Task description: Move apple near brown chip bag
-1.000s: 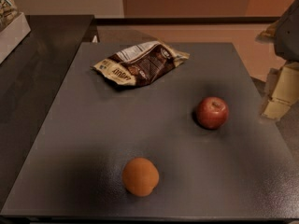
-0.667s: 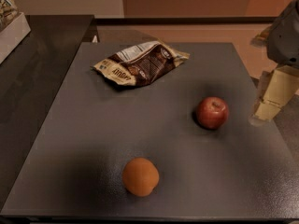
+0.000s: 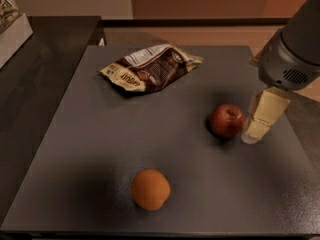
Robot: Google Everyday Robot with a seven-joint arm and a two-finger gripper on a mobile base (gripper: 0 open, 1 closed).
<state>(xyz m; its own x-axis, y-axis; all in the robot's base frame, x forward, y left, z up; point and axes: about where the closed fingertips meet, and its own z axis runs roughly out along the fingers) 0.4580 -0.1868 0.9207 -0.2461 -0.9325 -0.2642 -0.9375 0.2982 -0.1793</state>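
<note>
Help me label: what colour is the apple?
Red apple, camera view; gripper close beside it.

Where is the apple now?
In the camera view the apple lies on the right part of the table, just left of the gripper, apart from the brown chip bag.

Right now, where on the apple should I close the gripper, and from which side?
Take the apple across its widest middle, coming down from above: it sits upright, dimple up, evenly round, so no side grips better. The gripper hangs close beside it, toward the picture's right, so a short shift probably suffices.
</note>
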